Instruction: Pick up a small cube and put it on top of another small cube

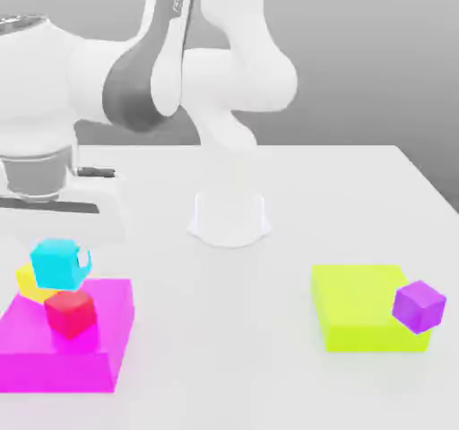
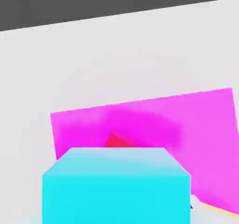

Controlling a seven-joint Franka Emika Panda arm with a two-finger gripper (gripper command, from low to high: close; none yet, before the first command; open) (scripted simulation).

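Exterior view: the gripper [image 1: 64, 240] is clamped on the cyan cube [image 1: 57, 263], just above the red cube on the magenta slab [image 1: 63, 339]; a yellow cube and a purple cube [image 1: 419, 305] on a yellow-green slab [image 1: 363, 316] also show. Hand view: the cyan cube [image 2: 116, 185] looms large before the magenta slab [image 2: 186, 125].

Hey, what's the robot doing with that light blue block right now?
End effector shut on cyan cube. Cube over red cube. Yellow cube close beside.
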